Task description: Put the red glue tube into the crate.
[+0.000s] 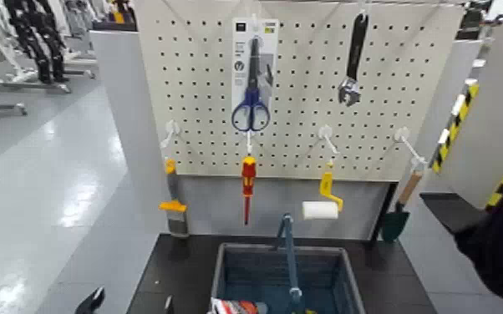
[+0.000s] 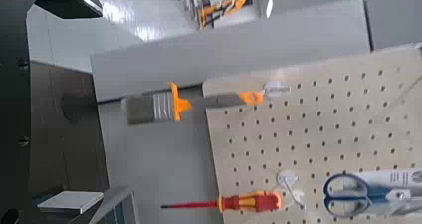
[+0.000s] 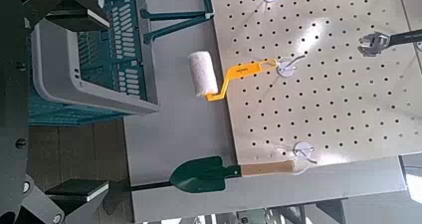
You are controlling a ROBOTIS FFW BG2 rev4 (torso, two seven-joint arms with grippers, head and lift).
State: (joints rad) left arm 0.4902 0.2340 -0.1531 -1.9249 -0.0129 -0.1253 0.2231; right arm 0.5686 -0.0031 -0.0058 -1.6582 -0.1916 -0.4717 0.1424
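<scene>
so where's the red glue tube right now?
Head view: the red glue tube lies inside the crate, at its near left corner, left of the blue handle and below the hanging red-and-yellow screwdriver.

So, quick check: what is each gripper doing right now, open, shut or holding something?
Left gripper: open, holding nothing.
Right gripper: open, holding nothing, beside the crate.
</scene>
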